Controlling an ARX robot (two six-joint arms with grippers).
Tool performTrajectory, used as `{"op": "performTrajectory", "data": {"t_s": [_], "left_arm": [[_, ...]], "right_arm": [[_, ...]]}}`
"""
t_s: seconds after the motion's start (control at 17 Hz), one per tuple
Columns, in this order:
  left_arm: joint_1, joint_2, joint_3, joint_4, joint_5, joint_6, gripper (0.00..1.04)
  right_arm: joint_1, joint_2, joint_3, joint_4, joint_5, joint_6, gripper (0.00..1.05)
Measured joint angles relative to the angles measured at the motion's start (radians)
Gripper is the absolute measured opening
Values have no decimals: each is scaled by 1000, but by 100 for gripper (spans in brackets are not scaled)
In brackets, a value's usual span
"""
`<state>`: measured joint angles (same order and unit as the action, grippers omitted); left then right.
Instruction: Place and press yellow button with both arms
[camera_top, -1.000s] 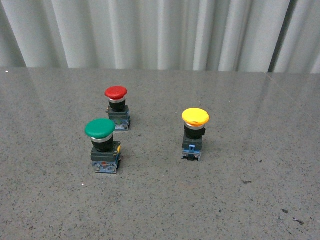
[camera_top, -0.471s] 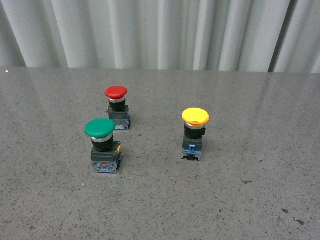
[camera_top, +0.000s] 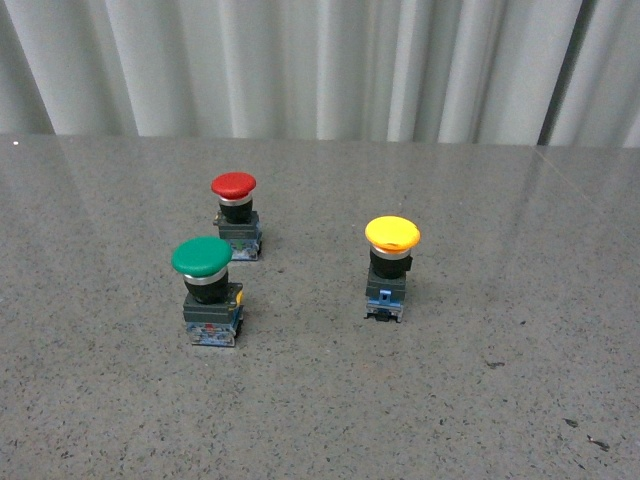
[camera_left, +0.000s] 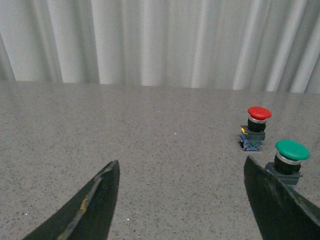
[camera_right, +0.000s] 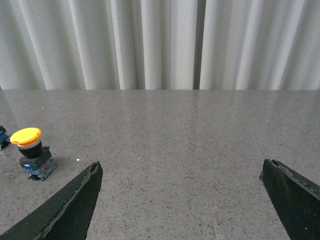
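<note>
The left gripper (camera_left: 182, 202) is spread wide and empty, its two dark fingers framing bare tabletop. The green button (camera_left: 290, 156) shows just past one finger, and the red button (camera_left: 257, 127) is farther off. The right gripper (camera_right: 180, 200) is equally wide apart and holds nothing. The yellow button (camera_top: 391, 265) stands upright on the grey table (camera_top: 480, 400), well apart from the other two, with open surface on every side. The table's far edge meets a pale curtain (camera_top: 320, 60). Nothing has shifted since the earlier frames.
</note>
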<state>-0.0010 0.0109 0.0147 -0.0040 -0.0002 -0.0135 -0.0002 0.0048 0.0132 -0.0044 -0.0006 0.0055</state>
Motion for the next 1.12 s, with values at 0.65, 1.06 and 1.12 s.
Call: {"op": "performTrajectory", "data": {"t_s": [0.65, 1.06, 1.12], "left_arm": [[0, 0, 0, 0, 0, 3, 98], [0, 0, 0, 0, 0, 3, 98], [0, 0, 0, 0, 0, 3, 98]], "right_arm": [[266, 985, 461, 519, -253, 160, 98], [408, 1494, 750, 508, -171, 146, 89], [414, 1521, 752, 498, -171, 146, 78]]}}
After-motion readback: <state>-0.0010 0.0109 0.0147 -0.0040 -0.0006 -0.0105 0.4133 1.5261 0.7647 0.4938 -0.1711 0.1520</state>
